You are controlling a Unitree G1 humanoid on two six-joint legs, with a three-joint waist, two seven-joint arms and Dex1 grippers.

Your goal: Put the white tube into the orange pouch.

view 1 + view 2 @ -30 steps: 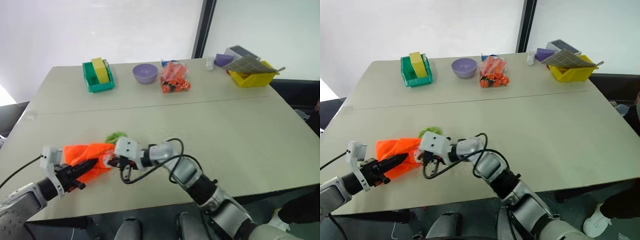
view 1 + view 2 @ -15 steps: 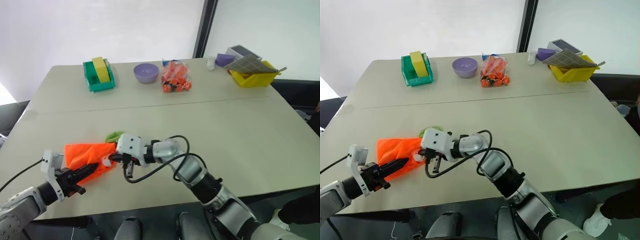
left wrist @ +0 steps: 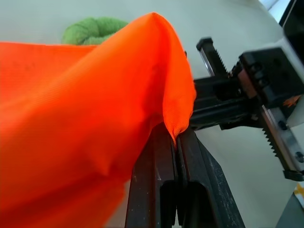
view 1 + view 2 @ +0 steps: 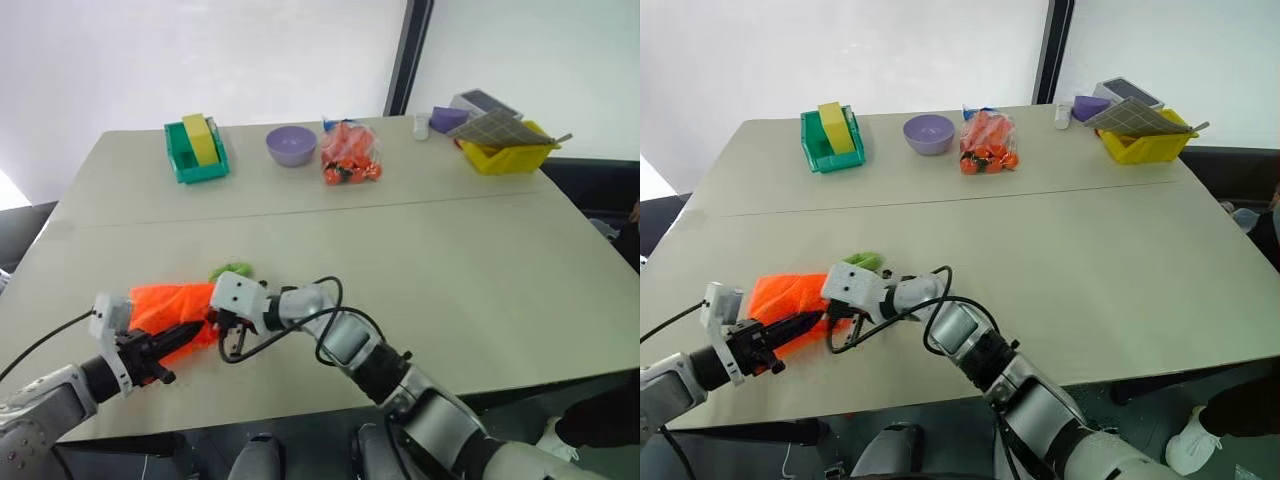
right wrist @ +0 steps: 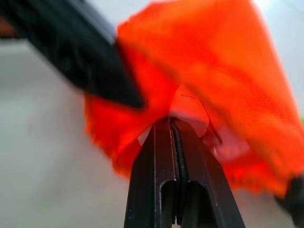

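Beige table (image 4: 420, 260), left tool (image 3: 176, 142) pinching orange pouch (image 3: 85, 118), right tool (image 5: 172, 124) pushing white tube (image 5: 187, 107)

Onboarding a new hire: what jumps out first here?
The orange pouch at the table's near left edge, with the left gripper shut on its fabric. The right gripper presses the white tube into its mouth. Along the far edge: green bin, purple bowl, yellow bin.
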